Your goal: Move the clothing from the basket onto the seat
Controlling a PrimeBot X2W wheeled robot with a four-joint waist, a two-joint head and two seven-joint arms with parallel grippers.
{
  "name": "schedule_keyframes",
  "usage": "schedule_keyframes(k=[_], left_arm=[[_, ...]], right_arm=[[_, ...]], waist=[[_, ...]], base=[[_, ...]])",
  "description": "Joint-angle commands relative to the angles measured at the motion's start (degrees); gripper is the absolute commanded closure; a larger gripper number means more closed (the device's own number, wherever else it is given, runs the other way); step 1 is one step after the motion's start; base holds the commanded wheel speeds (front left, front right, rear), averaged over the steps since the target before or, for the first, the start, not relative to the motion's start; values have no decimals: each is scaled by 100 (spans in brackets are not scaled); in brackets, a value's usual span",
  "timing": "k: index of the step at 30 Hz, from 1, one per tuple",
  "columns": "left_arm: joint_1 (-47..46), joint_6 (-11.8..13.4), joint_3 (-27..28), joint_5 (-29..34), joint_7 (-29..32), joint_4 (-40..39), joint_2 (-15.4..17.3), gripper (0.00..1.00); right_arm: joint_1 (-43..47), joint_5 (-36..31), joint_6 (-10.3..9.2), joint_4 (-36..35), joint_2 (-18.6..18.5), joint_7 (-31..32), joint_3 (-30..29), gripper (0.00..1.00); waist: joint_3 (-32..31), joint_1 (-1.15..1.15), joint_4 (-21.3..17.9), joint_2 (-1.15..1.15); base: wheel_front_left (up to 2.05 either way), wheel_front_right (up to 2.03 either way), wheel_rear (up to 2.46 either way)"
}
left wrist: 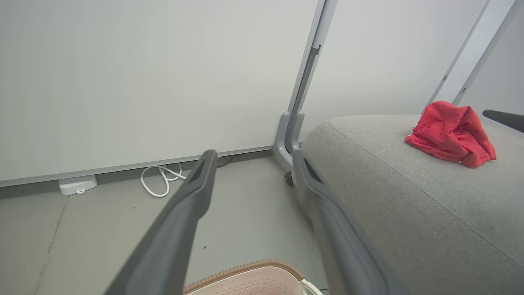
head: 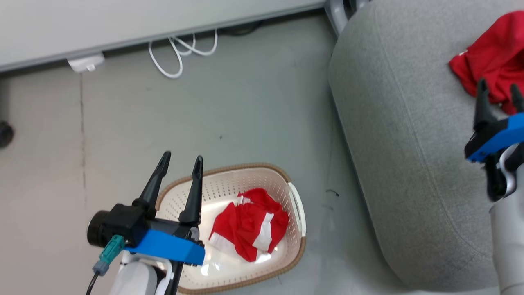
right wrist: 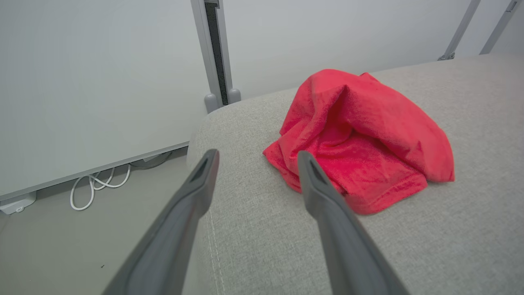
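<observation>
One garment left to move: crumpled red cloth garment with white stripes (head: 247, 229), lying in oval cream perforated plastic basket with brown woven-look rim (head: 245, 168) on the floor, its only content. Bunched heap, no clear long axis. Left hand (head: 182, 155) is the nearer one, over the basket's left rim, fingers spread, empty; garment lies right of it and lower. Plain red cloth garment (head: 491, 61) already on large grey fabric sofa (head: 401, 143), far right. Right hand (head: 498, 83) just on its near side, fingers apart, empty. Likely next: left hand goes right and down.
</observation>
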Motion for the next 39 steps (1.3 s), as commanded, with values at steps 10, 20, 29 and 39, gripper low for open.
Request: schedule_keyframes(k=[10, 20, 29, 39], left_arm=[[366, -5, 405, -180, -15, 622, -210, 0], [654, -5, 891, -204, -15, 899, -305, 0], [859, -5, 1216, -130, -15, 989, -315, 0], [1014, -5, 1294, -85, -15, 947, -317, 0]], right_arm=[[1578, -109, 3, -1343, 490, -266, 703, 0], [3024, 113, 3, -2810, 779, -75, 1441, 0], [3741, 145, 3, -3377, 859, 57, 1612, 0], [3961, 327, 3, -3558, 868, 159, 1684, 0]], waist=[[-1038, 2, 278, 0], [-1541, 2, 519, 0], [-1789, 2, 744, 0], [-1843, 2, 833, 0]], base=[[0, 0, 0], [0, 0, 0], [0, 0, 0], [0, 0, 0]])
